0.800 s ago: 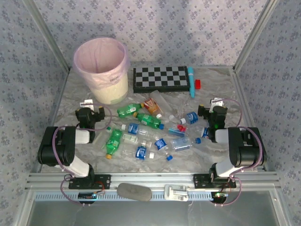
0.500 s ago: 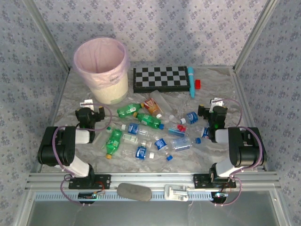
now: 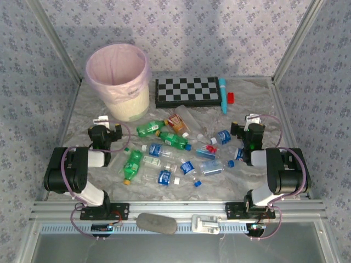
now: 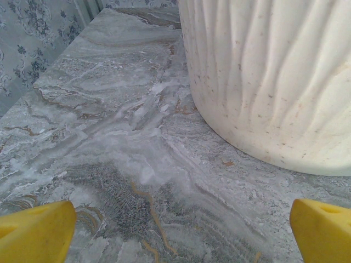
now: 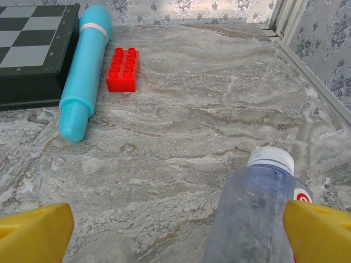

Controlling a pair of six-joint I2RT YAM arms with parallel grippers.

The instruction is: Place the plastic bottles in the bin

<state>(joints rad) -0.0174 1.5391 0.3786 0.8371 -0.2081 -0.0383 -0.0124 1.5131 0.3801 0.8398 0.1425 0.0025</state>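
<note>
No diff vs the earlier frames: arms parked, no bottle shifted.

Near edge: left pincer [image 3: 104,134] is wide and empty. In its wrist view the yellow fingertips [image 4: 33,233] sit at the two lower corners, with bare worktop [image 4: 109,137] between them. The right pincer [image 3: 249,134] is also wide and grips nothing. A clear bottle [image 5: 258,219] with a white cap lies between its tips, close to the right one; can't tell if they touch.

Mid worktop: plastic bottles [image 3: 163,176] lie on their sides, scattered between the two arms, none in the bin. Most are clear with blue labels and caps. Three are green with yellow caps, on the left and far side of the pile.

Far left: the bin [image 3: 129,104] stands upright just ahead of the left pincer. It has a cream ribbed wall and a pink liner over the rim.

Far centre: chessboard [image 3: 189,91], with a teal marker [image 3: 223,93] along its right edge and a red block [image 3: 231,97] just beside that.

Room: open worktop from the right pincer out to the marker. Frame rails run along both sides, and only a narrow strip is left of the bin.
</note>
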